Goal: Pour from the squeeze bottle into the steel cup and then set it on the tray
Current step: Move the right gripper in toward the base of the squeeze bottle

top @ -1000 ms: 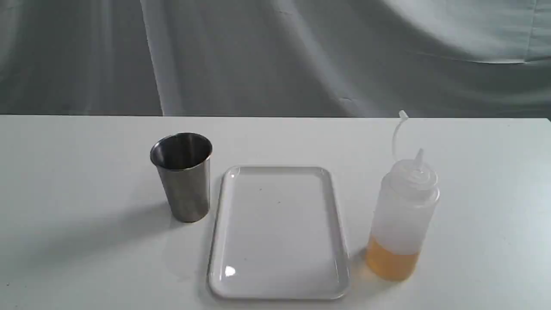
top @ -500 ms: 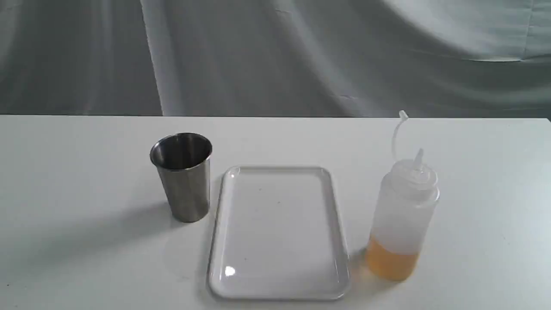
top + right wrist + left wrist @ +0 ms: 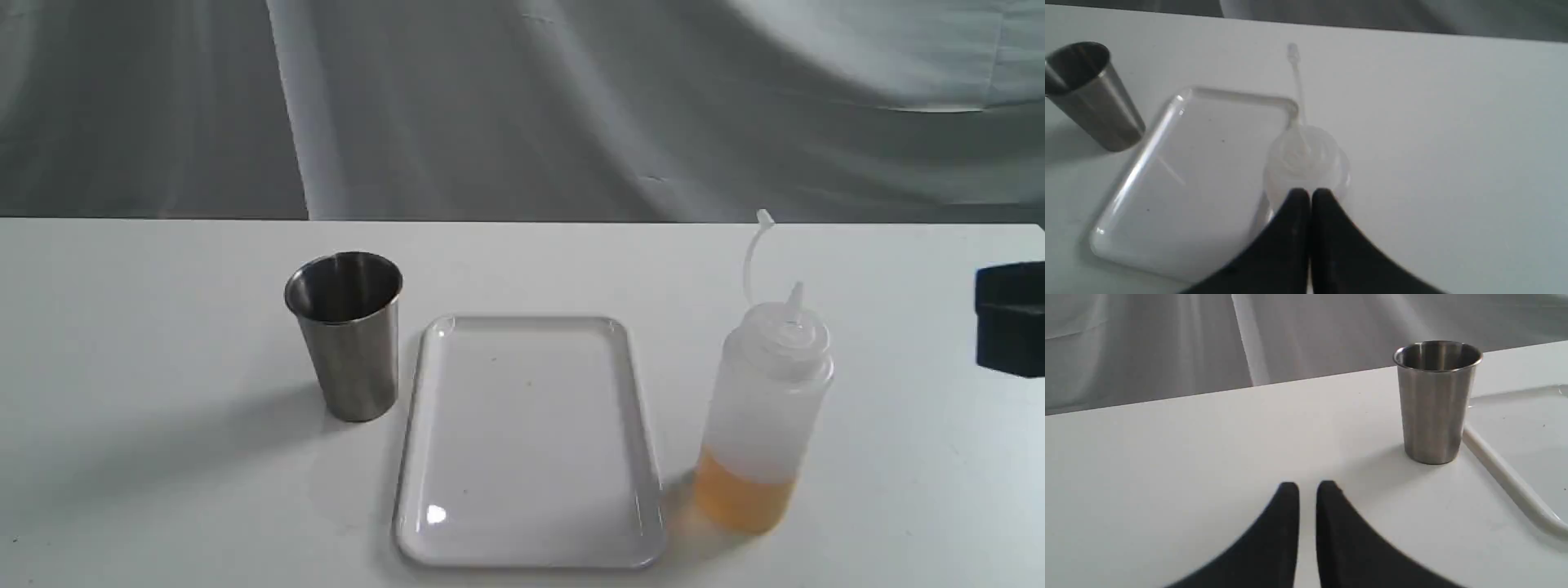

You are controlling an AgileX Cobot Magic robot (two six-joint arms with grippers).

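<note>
At right edge of table (image 3: 122, 343), right gripper (image 3: 1309, 195) angles toward squeeze bottle (image 3: 763, 408), jaws closed; left gripper (image 3: 1307, 489) above table, well away from steel cup (image 3: 1435, 404), jaws nearly together.

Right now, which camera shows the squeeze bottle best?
The exterior view: the whole bottle stands upright beside the tray, with amber liquid at its bottom. The right wrist view shows only its blurry top, partly behind the right tool. The left wrist view misses it.
</note>
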